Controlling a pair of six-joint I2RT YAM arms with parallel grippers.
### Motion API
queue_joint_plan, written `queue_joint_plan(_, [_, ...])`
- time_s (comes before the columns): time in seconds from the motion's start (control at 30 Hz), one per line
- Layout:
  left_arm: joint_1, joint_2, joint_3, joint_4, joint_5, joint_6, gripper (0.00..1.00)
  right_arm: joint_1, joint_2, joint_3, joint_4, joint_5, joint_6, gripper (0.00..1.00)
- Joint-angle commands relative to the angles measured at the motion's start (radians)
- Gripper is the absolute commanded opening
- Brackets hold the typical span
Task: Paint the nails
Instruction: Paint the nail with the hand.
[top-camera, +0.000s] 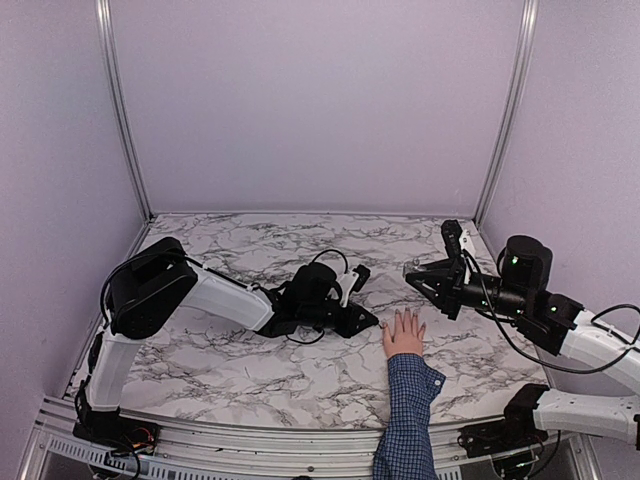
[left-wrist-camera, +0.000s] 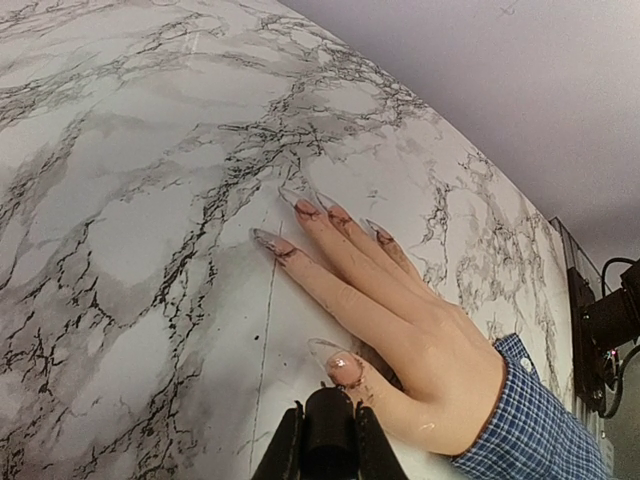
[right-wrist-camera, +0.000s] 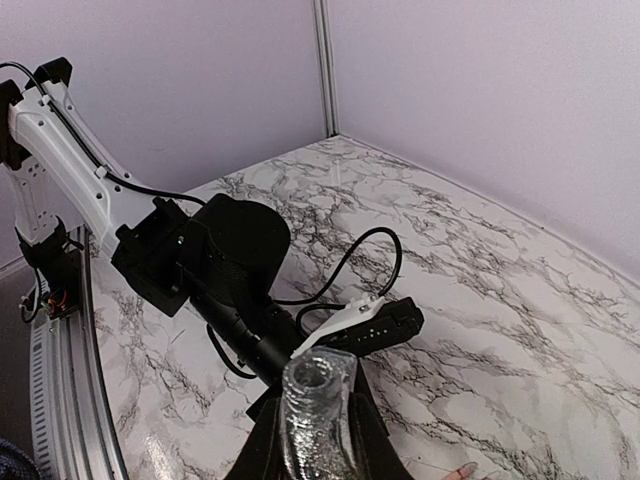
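A pale hand with a blue checked sleeve lies flat on the marble table. In the left wrist view the hand has spread fingers with long clear nails; the thumb nail is glossy pink. My left gripper is shut on a dark brush cap, whose tip touches the thumb nail. It also shows in the top view, just left of the hand. My right gripper is shut on an open glittery grey bottle, held above the table right of the hand.
Purple walls and metal posts enclose the table. A metal rail runs along the near edge. A black cable loops off the left wrist. The right arm's black body shows beyond the hand.
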Motion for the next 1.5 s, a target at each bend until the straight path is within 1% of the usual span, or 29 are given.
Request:
queue_joint_plan(0.0, [-0.005,-0.039,0.023,0.028,0.012,0.024,0.00,-0.008,-0.008,0.005,0.036,-0.004,0.011,0.00])
queue_joint_plan(0.97, [-0.008,-0.013,0.053,0.042,0.044,0.016,0.00,-0.008,-0.008,0.006,0.034,-0.005,0.011,0.00])
queue_joint_plan(1.17, [-0.008,-0.006,0.048,0.043,0.030,0.004,0.00,-0.008,-0.010,0.006,0.033,-0.003,0.011,0.00])
queue_joint_plan(1.47, [-0.001,-0.045,0.008,0.058,-0.008,0.003,0.00,-0.008,-0.012,0.006,0.033,-0.002,0.011,0.00])
